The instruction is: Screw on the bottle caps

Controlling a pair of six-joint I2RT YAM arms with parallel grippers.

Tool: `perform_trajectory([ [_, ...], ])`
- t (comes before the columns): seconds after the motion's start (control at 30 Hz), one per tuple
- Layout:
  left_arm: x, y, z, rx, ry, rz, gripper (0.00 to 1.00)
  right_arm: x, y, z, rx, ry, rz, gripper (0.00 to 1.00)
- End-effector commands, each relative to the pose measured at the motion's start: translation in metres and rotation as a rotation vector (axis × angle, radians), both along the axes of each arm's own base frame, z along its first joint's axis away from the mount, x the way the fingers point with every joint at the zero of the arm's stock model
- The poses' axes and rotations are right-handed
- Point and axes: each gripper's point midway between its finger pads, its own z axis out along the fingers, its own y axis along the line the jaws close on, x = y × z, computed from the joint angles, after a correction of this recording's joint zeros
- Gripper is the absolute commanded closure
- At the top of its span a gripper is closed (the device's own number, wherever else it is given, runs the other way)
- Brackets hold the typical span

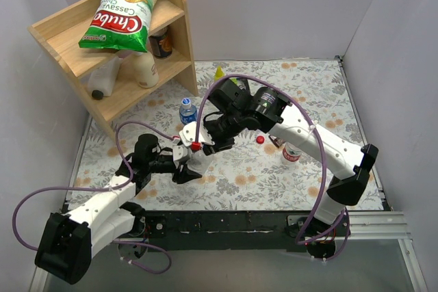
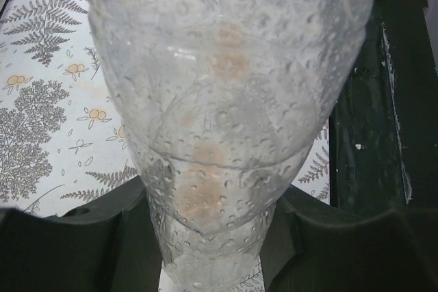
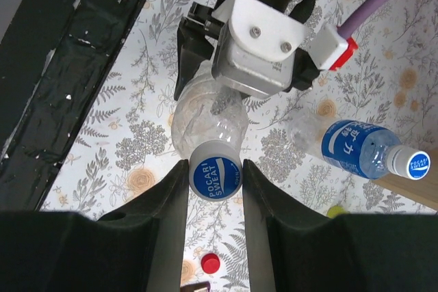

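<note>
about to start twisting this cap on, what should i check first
1. Left gripper clamped on the unlabelled bottle: ok.
2. Right gripper pinching the blue cap from both sides: ok.
3. Blue cap sitting over that bottle's mouth: ok, by the right wrist view.
4. Cap square on the threads: cannot tell, the neck is hidden under it.
5. Blue-labelled bottle out of the way: ok, it is apart to the side, with its own cap on.
6. Red cap on a bottle: not ok, it lies loose on the table.

Loose cap [image 1: 260, 139] lies right of labelled bottle [image 1: 292, 153].
</note>
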Motion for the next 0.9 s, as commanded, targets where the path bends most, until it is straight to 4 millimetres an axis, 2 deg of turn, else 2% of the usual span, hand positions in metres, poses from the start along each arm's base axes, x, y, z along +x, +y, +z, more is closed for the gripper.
perform_trajectory([
  [0.0, -0.001, -0.001, 0.013, -0.033, -0.075, -0.002, 1.00, 0.002, -0.015, 0.005, -0.026, -0.053, 0.005, 0.78],
  [0.43, -0.004, -0.002, 0.015, -0.050, -0.140, -0.018, 1.00, 0.011, -0.018, -0.001, -0.032, -0.026, -0.053, 0.78],
  [0.63, 0.009, -0.001, 0.033, -0.119, -0.240, 0.071, 1.00, 0.017, -0.012, 0.005, 0.023, 0.117, -0.164, 0.78],
  [0.87, 0.021, -0.005, 0.054, -0.174, -0.266, 0.107, 1.00, 0.014, -0.006, 0.005, 0.044, 0.168, -0.185, 0.77],
])
